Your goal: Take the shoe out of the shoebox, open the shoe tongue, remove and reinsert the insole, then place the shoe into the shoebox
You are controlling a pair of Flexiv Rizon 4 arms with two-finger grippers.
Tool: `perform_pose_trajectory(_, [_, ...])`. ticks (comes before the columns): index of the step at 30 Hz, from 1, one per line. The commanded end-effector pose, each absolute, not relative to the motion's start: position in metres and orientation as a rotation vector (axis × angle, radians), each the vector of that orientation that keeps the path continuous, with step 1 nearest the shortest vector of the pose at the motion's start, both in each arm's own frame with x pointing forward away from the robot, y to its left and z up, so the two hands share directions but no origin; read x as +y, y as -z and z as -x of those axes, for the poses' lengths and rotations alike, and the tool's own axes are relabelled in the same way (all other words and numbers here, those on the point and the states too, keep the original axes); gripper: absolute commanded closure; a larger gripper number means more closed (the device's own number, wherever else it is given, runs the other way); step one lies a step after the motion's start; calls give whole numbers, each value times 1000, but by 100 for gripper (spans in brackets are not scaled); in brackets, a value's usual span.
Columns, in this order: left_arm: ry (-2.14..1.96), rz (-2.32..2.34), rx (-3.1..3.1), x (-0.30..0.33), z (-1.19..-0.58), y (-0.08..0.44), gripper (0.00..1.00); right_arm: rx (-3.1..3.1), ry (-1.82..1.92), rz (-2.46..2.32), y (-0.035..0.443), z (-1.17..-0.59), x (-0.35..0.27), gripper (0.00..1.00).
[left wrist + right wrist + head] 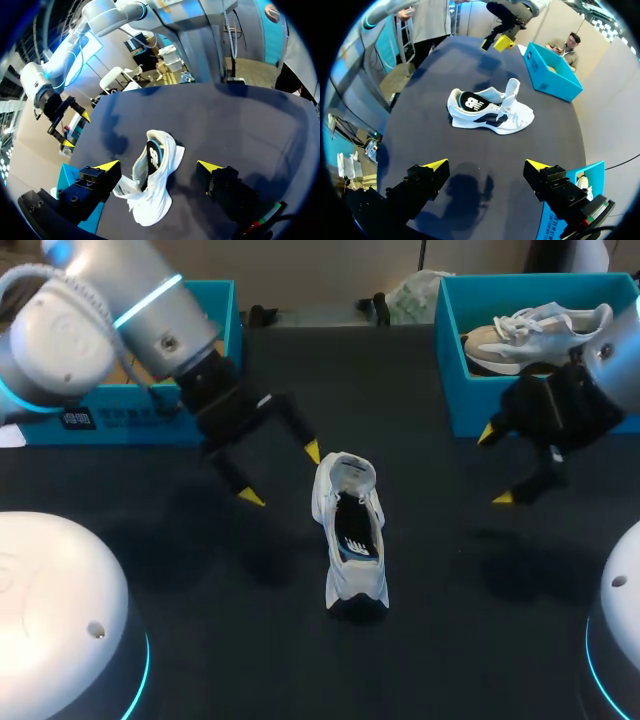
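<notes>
Left gripper [281, 474] hangs open just beside the white sneaker [350, 530], its yellow-tipped fingers spread wide and clear of the shoe in the head view. In the left wrist view the left gripper [159, 166] frames the sneaker [152, 192], which shows below and between the two fingers, neither of which grips it. The right gripper [494, 466] is also open, holding nothing, and sits well apart from the sneaker on the other side, in front of the teal shoebox [450, 390].

The sneaker stands upright on its sole on the dark table [450, 640], between the two arms, toe pointing away from the robot. From the right wrist view, the right gripper [487, 165] looks out at the sneaker [490, 110] side-on: its tongue [512, 90] stands raised and the insole [470, 102] shows in the heel opening. A second, grey-and-white shoe [535, 335] lies inside the teal shoebox. Another teal box [215, 350] sits behind the left arm.
</notes>
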State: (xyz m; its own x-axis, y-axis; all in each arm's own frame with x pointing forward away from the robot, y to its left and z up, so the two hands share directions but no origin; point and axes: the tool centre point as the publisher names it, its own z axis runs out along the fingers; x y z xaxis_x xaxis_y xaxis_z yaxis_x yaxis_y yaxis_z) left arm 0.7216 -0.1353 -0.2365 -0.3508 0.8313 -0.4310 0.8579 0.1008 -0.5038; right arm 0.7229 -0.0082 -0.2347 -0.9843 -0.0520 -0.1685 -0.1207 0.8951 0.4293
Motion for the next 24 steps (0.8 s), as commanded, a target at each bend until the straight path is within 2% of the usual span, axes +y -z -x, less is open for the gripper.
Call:
perform_pose_trajectory(1, [970, -1958, 2393, -152, -736, 232, 11, 2905, -670, 132, 233, -719, -9, 0])
perform_pose_trajectory(2, [938, -1993, 2379, -155, -739, 232, 44, 2905, -670, 132, 233, -719, -9, 0])
perform_pose_trajectory(4, [894, -2016, 2383, -160, -745, 231, 73, 2905, -670, 132, 233, -719, -9, 0])
perform_pose_trajectory(5, [875, -2050, 2372, -162, -748, 230, 100, 2905, -670, 132, 233, -719, -9, 0])
perform_pose_trajectory(16, [587, -2419, 2164, -189, -754, 212, 100, 2905, -670, 132, 233, -719, -9, 0])
perform_pose_trajectory(24, [576, -2437, 2157, -192, -752, 212, 100, 2905, -670, 132, 233, -719, -9, 0])
